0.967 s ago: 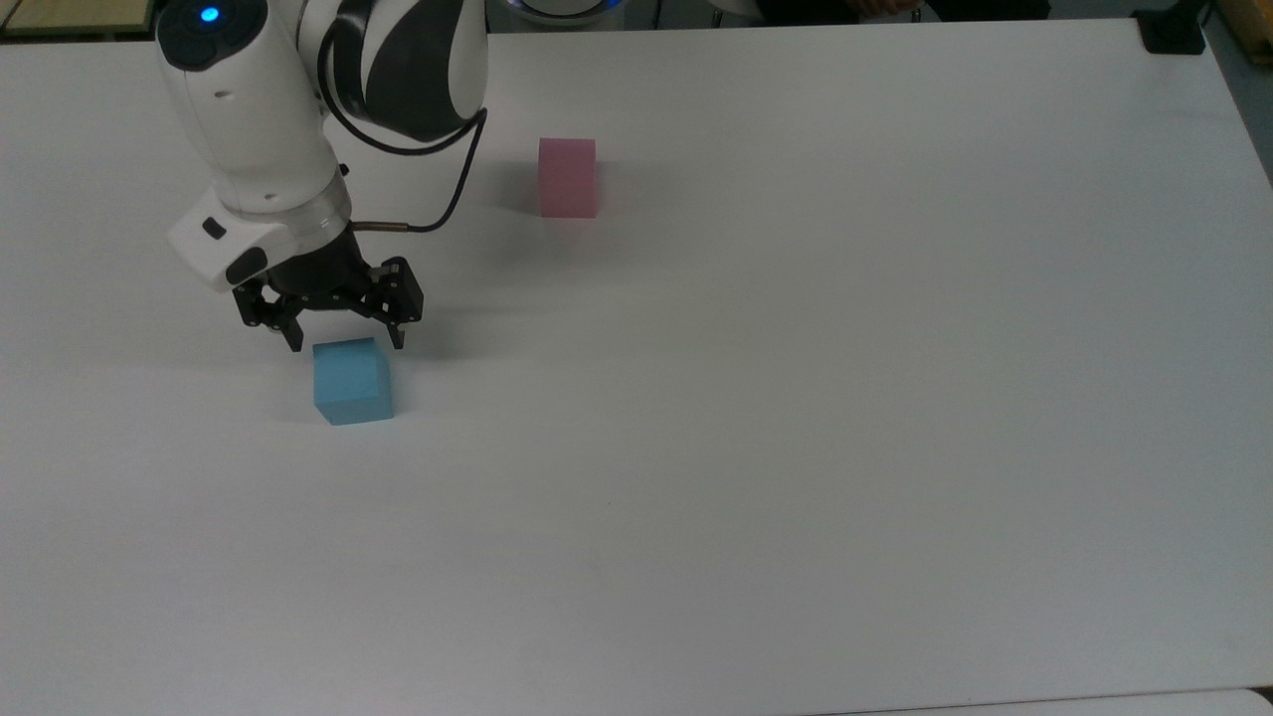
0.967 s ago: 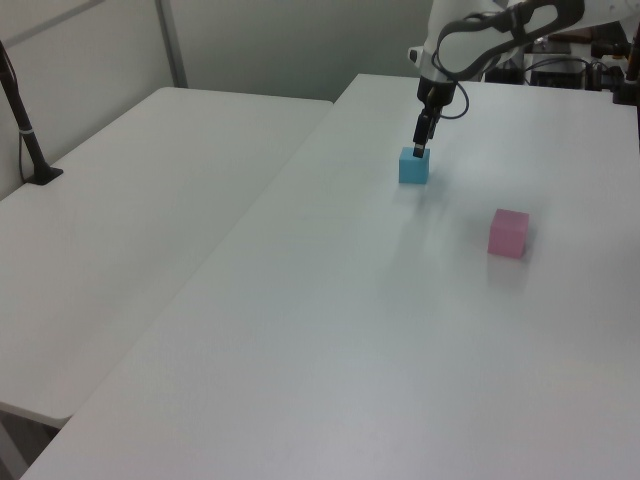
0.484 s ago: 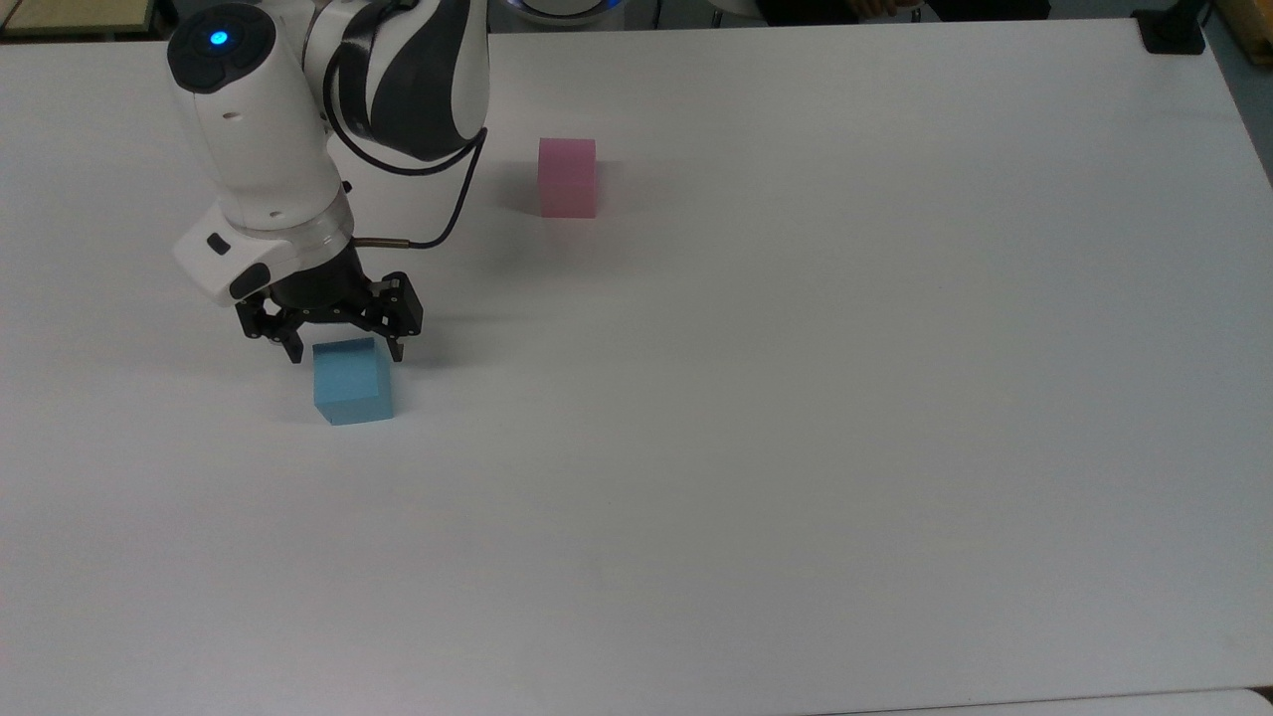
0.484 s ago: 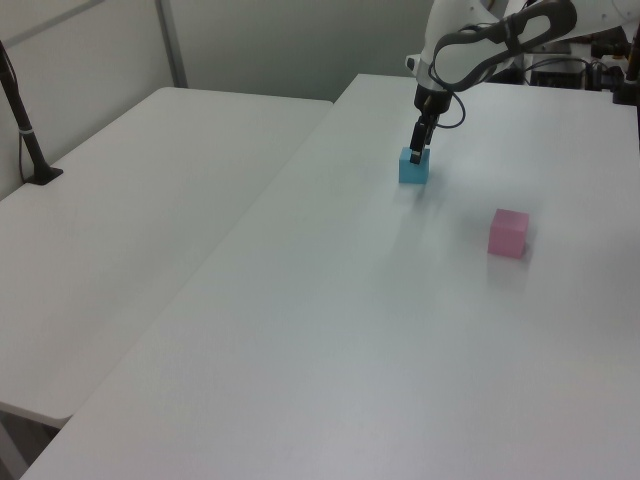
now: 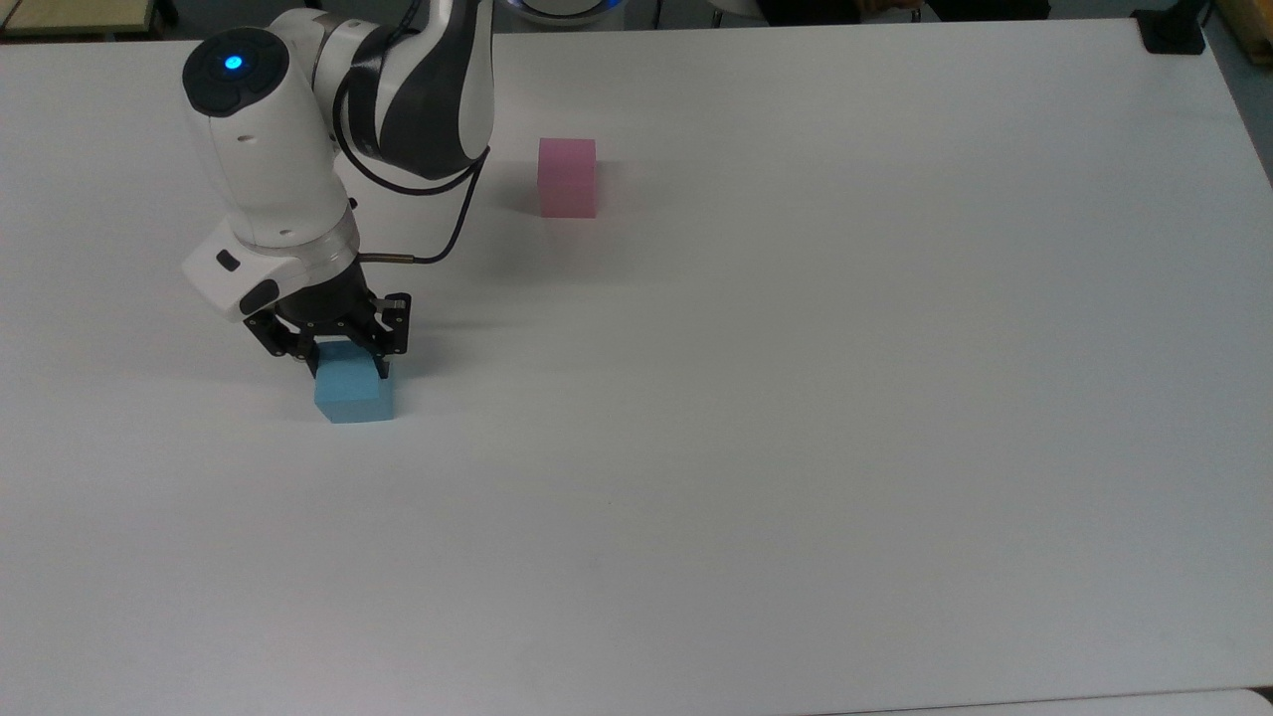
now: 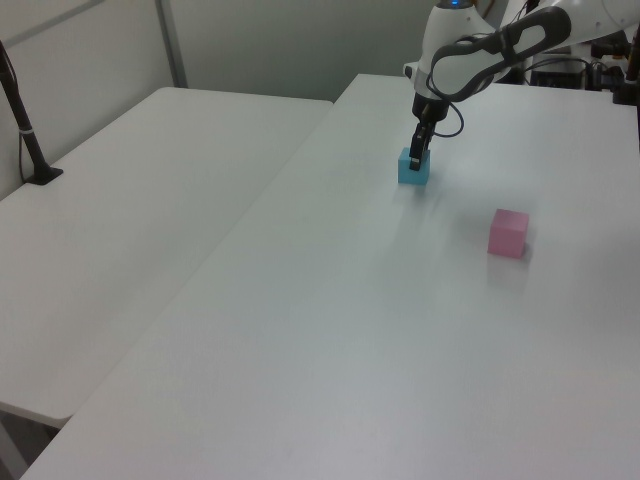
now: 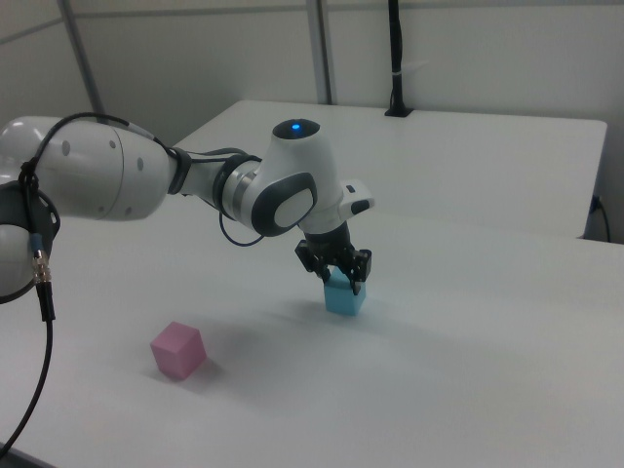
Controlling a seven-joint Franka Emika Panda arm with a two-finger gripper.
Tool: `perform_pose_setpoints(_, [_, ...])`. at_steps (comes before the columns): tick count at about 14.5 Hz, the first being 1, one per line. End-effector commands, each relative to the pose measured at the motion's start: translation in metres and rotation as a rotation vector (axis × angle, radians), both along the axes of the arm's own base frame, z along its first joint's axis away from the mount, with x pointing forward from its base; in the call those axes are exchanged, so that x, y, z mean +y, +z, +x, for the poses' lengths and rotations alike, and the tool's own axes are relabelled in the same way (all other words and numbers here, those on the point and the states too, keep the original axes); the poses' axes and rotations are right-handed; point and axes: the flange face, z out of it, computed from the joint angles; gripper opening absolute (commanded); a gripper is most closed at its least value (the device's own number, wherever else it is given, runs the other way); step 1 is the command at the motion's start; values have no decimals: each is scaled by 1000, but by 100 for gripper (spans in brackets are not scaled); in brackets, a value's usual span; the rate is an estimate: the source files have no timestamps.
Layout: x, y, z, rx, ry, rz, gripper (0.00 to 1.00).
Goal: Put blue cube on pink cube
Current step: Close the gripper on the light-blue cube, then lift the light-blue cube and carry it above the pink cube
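Top view: a broad, smooth white desk [image 5: 796,398] carries two small matte cubes, and the arm's black hand [image 5: 346,360] sits low over the blue cube [image 5: 353,393] at left of centre, fingers apart and straddling its upper edges, apparently lined up for a grip. The pale pink cube [image 5: 567,177], plain-faced and of like size, stands well apart toward the upper middle, its top bare for stacking.

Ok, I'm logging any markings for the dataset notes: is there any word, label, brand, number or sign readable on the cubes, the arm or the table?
None can be read.
Blue cube: plain faces.
Pink cube: plain faces.
Arm: a blue light glows on it, no lettering visible.
Table: bare white.
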Motion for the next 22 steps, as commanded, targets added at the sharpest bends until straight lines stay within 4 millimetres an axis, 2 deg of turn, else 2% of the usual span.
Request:
perform_pose_setpoints(1, [5,28,0,-36,2,-7,53])
perform_pose_setpoints(2, [6,43,-5,-30,2,1,53])
perform_pose_setpoints(5, [12,109,-30,22,-14,53,54])
perform_pose_setpoints(8, [35,199,-84,112,-38,126,55])
perform_pose_setpoints(10, [50,231,-112,164,-14,148,55])
perform_pose_setpoints(12, [70,254,-142,251,21,173,55])
perform_pose_setpoints(13, [73,260,-153,280,29,181,55])
perform_pose_setpoints(14, [84,267,-166,320,51,190,55])
perform_pose_setpoints(17, [118,264,-185,380,27,193,55])
perform_pose_setpoints(19, [132,251,-194,406,42,194,56])
perform_pose_setpoints(20, [142,237,-192,414,55,190,56])
perform_pose_setpoints(22, [148,212,-193,426,49,187,57])
